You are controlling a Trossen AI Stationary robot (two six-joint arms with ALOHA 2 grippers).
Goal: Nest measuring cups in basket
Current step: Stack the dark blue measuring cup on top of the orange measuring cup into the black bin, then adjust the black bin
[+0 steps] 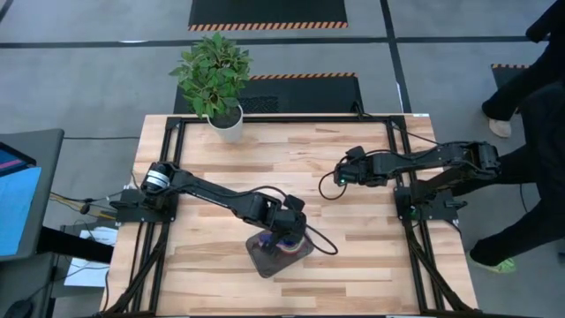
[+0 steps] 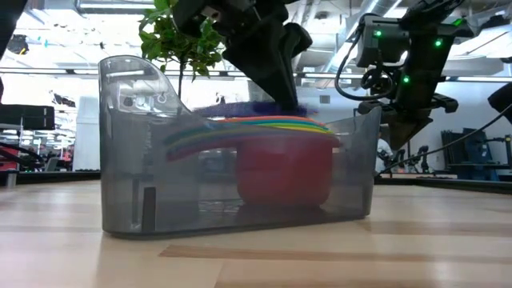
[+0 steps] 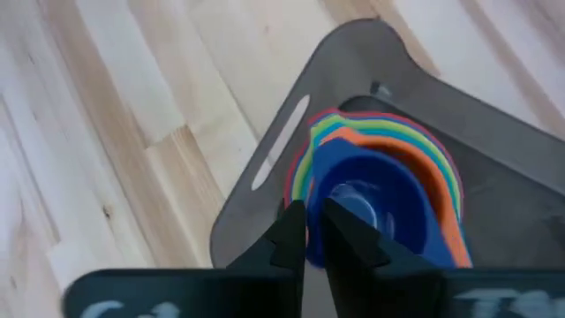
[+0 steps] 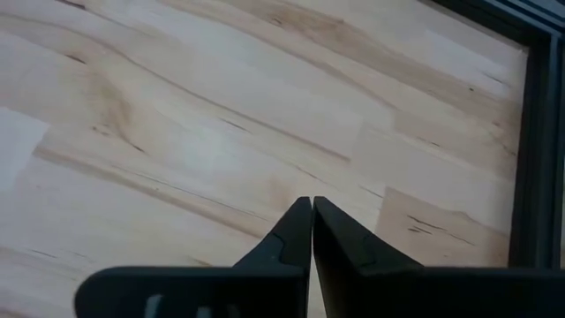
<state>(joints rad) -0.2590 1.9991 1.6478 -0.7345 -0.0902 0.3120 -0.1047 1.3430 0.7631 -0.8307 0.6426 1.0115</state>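
The grey translucent basket (image 1: pixel 263 261) (image 2: pixel 136 160) (image 3: pixel 265 159) stands on the table near its front edge. Inside it sits a nested stack of measuring cups (image 2: pixel 284 172) (image 3: pixel 441 177), red at the bottom, with orange, yellow, green and light blue rims showing around a dark blue cup (image 3: pixel 371 199) on top. My left gripper (image 1: pixel 287 238) (image 2: pixel 292 108) (image 3: pixel 315 231) reaches down into the basket, shut on the dark blue cup. My right gripper (image 1: pixel 340 181) (image 4: pixel 312 208) hovers shut over bare table to the right, away from the basket. My left gripper pinches the wall of the dark blue cup at its rim (image 3: pixel 315 252), one finger inside the bowl and one outside. The fingers come from above, slanting down. The cup sits in the nested stack within the basket.
A white pot with a green plant (image 1: pixel 225 124) stands at the table's far edge, left of centre. Black frame rails (image 4: pixel 530 141) border the tabletop. A person's dark-clad legs (image 1: pixel 530 177) stand beyond the table's right side. Bare wood lies between basket and right gripper.
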